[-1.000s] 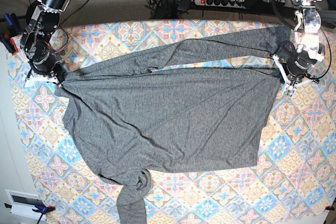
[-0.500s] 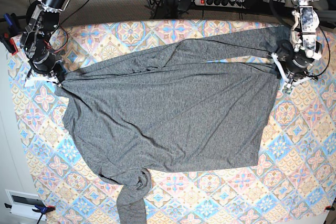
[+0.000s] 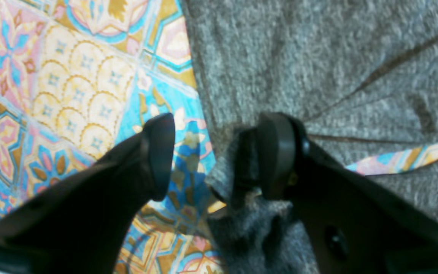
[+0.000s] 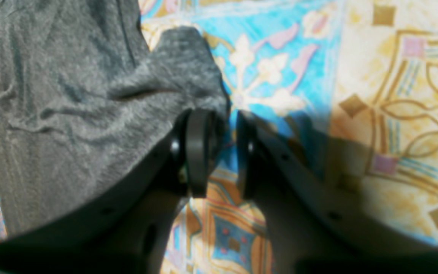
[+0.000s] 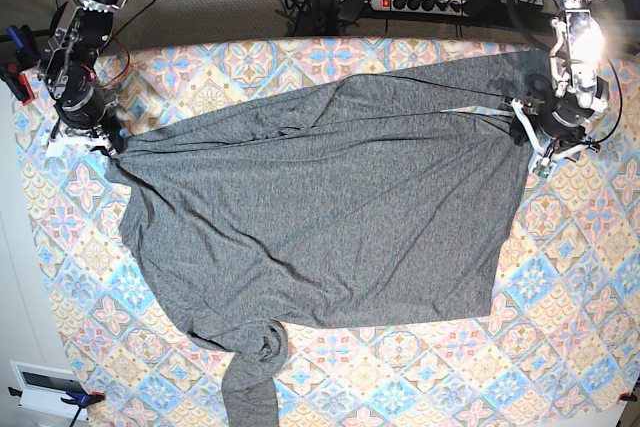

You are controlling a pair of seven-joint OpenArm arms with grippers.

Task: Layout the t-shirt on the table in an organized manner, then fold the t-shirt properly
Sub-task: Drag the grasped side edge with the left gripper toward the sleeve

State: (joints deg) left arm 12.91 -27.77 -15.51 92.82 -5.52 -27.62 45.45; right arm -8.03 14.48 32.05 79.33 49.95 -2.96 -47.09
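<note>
You have one heathered dark-grey long-sleeved knit t-shirt [image 5: 320, 217], one desk under a cloth of pastel blue, pink and cream diamond tiles [image 5: 590, 287], and two black end effectors.

At the base view's left edge, the right end effector [image 4: 222, 152] sits at the shirt's corner, close to the desk's side. Its fingers stand a narrow gap apart; one finger pad [image 4: 198, 152] touches a grey fold, but bare desk cloth shows between the jaws, so nothing is clamped.

The shirt lies spread across the desk's middle with its long axis running side to side. One sleeve [image 5: 450, 82] stretches along the far edge toward the right; the other sleeve [image 5: 250, 377] is bunched and trails off the near edge at lower left. Patterned desk lies bare along the near side and to the right of the shirt.

At the right, the left end effector [image 3: 215, 156] stands half open at the shirt's edge. One finger rests on the fabric, the other over bare desk, holding nothing.
</note>
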